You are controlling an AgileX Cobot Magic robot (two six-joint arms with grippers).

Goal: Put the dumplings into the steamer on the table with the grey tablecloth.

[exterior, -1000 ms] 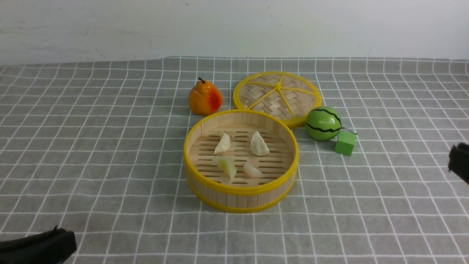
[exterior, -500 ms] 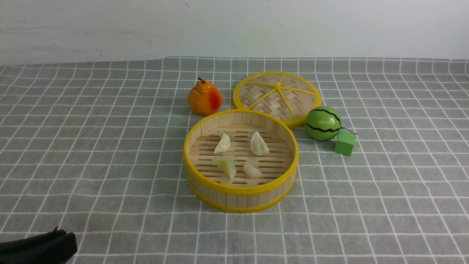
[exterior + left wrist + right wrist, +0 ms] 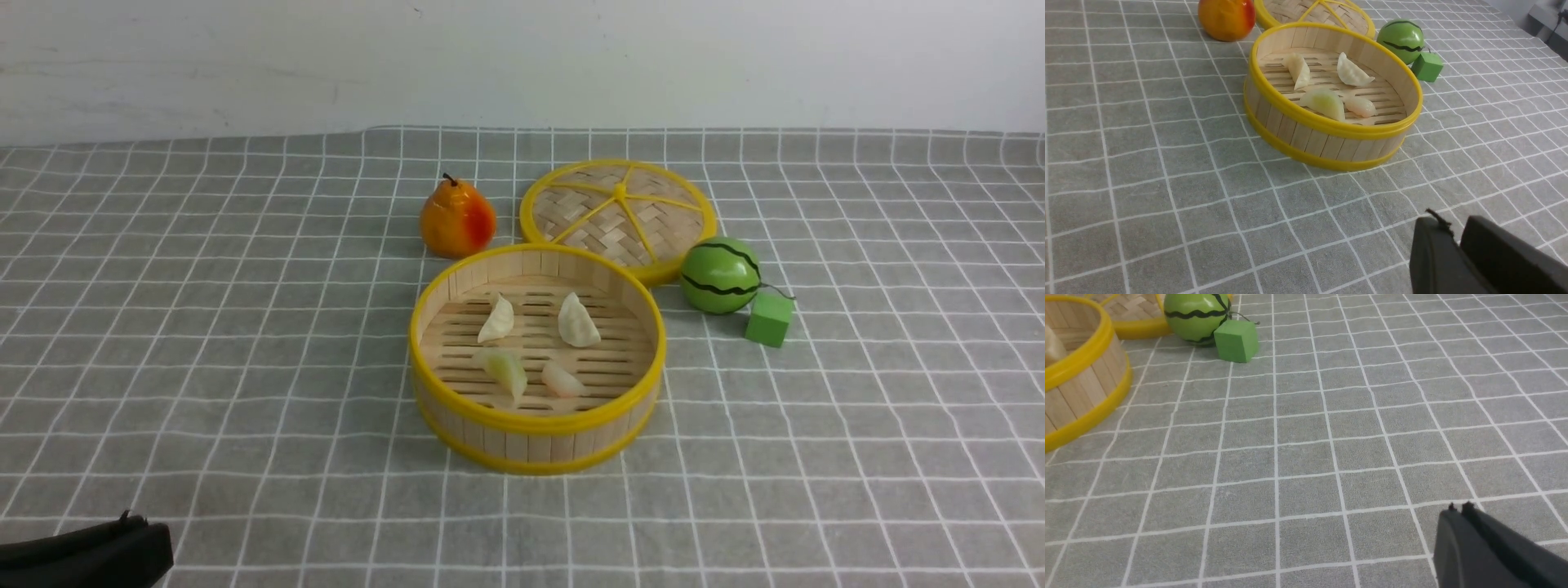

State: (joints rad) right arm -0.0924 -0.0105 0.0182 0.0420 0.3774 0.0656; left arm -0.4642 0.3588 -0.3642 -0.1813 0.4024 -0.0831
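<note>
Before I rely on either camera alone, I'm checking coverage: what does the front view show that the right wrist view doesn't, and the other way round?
Only the front view: the pear, greenish dumpling, pinkish dumpling, wall and part of the left hand.

Only the right wrist view: the right hand, shut.

Both: the steamer, a whitish dumpling, the woven lid, melon, green block and grey tablecloth; the wrist view cuts off steamer and lid.
</note>
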